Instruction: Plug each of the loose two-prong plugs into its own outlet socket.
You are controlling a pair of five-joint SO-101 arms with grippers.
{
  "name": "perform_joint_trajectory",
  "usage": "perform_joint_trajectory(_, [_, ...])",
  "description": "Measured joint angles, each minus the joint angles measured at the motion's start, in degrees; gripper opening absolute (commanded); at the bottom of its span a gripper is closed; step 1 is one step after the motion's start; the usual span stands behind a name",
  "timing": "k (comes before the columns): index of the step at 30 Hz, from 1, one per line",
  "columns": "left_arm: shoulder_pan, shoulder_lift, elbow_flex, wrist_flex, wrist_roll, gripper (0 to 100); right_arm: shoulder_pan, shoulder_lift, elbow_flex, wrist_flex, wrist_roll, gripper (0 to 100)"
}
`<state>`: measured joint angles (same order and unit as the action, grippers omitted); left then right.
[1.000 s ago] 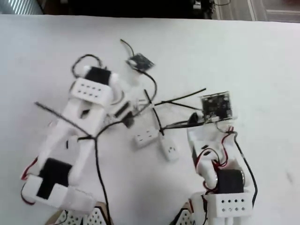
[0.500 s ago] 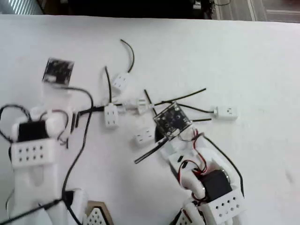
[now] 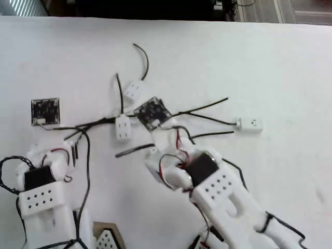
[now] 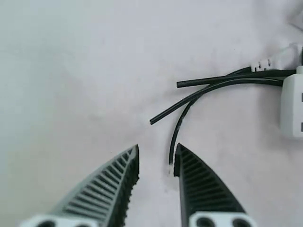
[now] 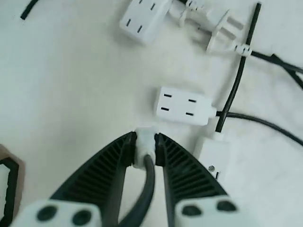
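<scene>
Table [image 3: 270, 62]: white, flat and matt; it carries the whole tangle of cords and socket blocks.
My right arm [image 3: 218, 192]: white plastic, stretched in over the middle of the cluster.
My left arm [image 3: 39, 197]: white plastic, at the near left corner, apart from the cluster.
My right end effector [image 5: 145, 135]: ribbed black fingers closed tight on the held plug [image 5: 143, 151], a white moulded body with a thick black cord running back between the fingers. I cannot see its prongs.
My left end effector [image 4: 156, 147]: ribbed fingers a narrow gap apart, gripping nothing, low over the table.
Near socket block [image 5: 183, 105]: white rectangular block, two pairs of slots facing up, just ahead of the held plug and not touching it.
Far socket block [image 5: 144, 19]: the same shape, tilted, slots up.
Loose plug [image 5: 220, 26]: white, with flat prongs, lying just beside the far socket block.
Black cable [image 4: 176, 137]: thin, curved, with its cut end just beside one left fingertip.
</scene>
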<state>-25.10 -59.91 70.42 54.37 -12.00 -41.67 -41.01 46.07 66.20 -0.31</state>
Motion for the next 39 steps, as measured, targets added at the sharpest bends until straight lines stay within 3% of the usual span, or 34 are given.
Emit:
perform_joint_trajectory(5, [-0.2, 0.0, 0.1, -0.4, 0.0, 14, -0.8, 4.8, 1.7, -9.0, -4.8, 1.8])
perform_joint_trajectory(13, [-0.2, 0.0, 0.8, -0.7, 0.0, 14, 0.2, 6.0, 7.8, -23.0, -6.1, 1.7])
perform_joint_trajectory(19, [-0.1, 0.0, 1.1, -1.5, 0.0, 14, 5.9, 6.1, 8.4, -24.0, -6.8, 1.7])
perform_joint_trajectory(39, [-0.1, 0.0, 1.1, -1.8, 0.0, 14, 4.3, 16.8, 8.3, -26.1, -14.0, 1.7])
